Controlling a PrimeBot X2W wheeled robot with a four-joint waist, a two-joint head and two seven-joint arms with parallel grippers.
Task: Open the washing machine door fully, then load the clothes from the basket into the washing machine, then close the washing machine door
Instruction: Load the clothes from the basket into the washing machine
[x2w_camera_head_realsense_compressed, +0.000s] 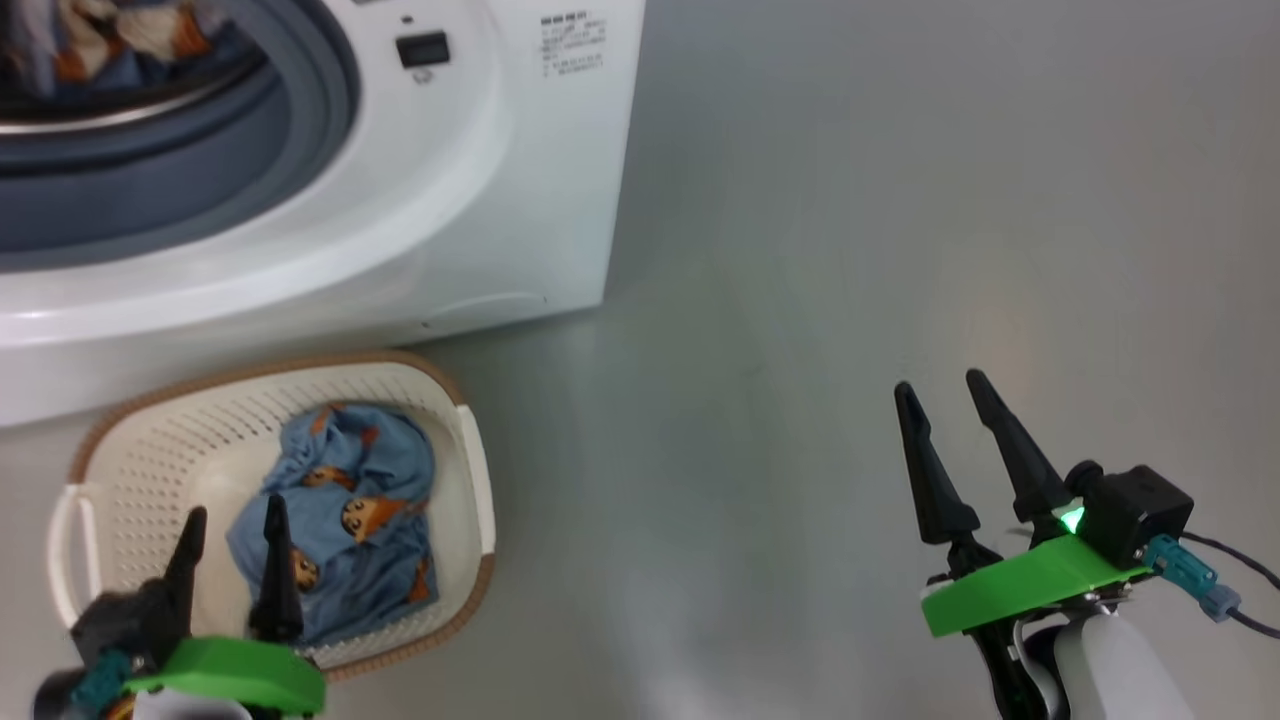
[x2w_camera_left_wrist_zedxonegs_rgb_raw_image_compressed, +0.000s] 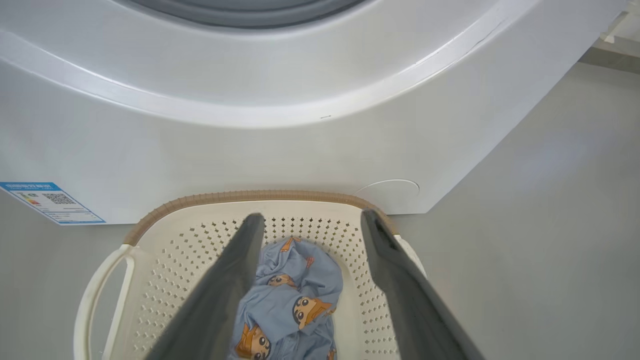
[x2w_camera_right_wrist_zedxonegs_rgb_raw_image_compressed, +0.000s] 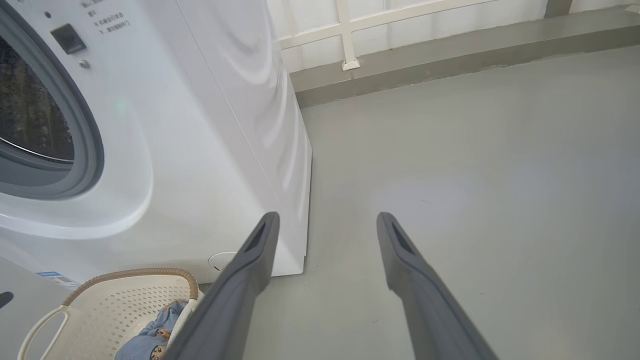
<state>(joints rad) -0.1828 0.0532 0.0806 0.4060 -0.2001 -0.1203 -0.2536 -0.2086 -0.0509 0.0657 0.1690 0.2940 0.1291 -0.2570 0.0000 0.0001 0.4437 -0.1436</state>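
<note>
Blue clothes (x2w_camera_head_realsense_compressed: 350, 500) in basket (x2w_camera_head_realsense_compressed: 150, 450) before washing machine (x2w_camera_head_realsense_compressed: 480, 200).
My left claw (x2w_camera_head_realsense_compressed: 235, 506), spread wide and empty, partly hides them; my right claw (x2w_camera_head_realsense_compressed: 939, 382), equally open, holds nothing; the drum (x2w_camera_head_realsense_compressed: 100, 112) is cut off.

Nothing reads clearly from here. A blue sticker (x2w_camera_left_wrist_zedxonegs_rgb_raw_image_compressed: 50, 202) with a QR code sits low on the washing machine (x2w_camera_left_wrist_zedxonegs_rgb_raw_image_compressed: 300, 150), beyond and left of the jaws of the left gripper (x2w_camera_left_wrist_zedxonegs_rgb_raw_image_compressed: 312, 216); the small print block (x2w_camera_head_realsense_compressed: 575, 45) higher up is too fine.

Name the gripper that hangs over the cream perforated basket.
The left gripper: its open fingers frame the blue bear-print clothes in the basket; the right gripper is over grey floor.
</note>
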